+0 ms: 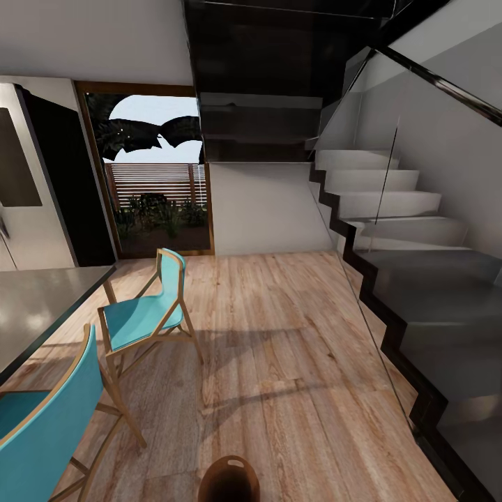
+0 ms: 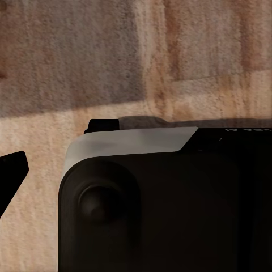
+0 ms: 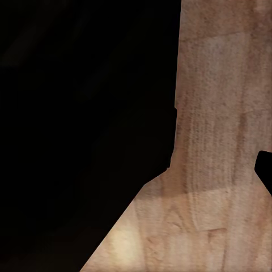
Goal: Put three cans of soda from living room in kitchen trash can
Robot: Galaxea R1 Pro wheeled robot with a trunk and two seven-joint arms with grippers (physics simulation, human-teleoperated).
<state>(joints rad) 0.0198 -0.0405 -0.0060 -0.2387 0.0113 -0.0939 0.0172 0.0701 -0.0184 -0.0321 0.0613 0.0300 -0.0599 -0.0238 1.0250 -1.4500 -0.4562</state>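
Tash can (image 1: 229, 480) sits on the wood floor (image 1: 293, 335) right at my base, dead centre between both arms, though I cannot tell whether either pincer is clenched or released.

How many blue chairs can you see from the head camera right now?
2. One blue chair stands on the wood floor beside the grey table; the other is nearer, cut off at the picture's lower left corner. More may be hidden.

Matt wood floor (image 1: 279, 335); glossy glass balustrade (image 1: 376, 209); brown bin (image 1: 229, 480).
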